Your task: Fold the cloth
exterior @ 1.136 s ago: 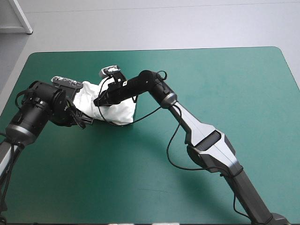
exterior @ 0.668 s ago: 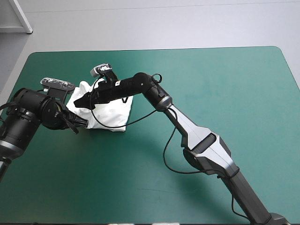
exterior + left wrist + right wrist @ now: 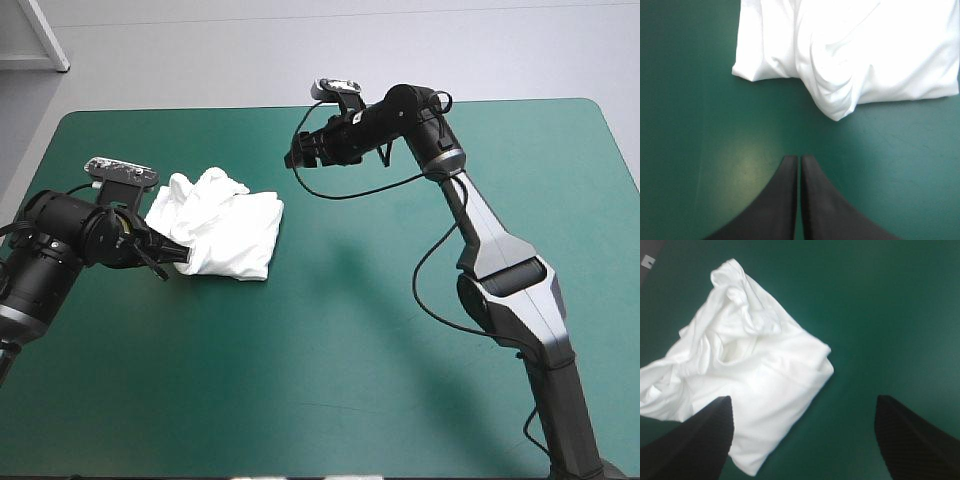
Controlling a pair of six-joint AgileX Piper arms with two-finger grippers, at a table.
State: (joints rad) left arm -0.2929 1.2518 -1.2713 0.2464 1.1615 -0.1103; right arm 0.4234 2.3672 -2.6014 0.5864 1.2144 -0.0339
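The bundled T-shirt (image 3: 222, 225) is gripped by nothing, and it is not yet folded: the left tool (image 3: 799, 165) is clenched empty beside it, the right tool (image 3: 300, 152) held released, well apart.

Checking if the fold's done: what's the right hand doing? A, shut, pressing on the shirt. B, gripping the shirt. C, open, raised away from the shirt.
C: the right hand is wide open, well off to the side of the shirt, holding nothing.

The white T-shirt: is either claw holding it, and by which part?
Nothing is held. The left gripper is shut and empty, just short of the T-shirt; the right gripper is open, apart from it.
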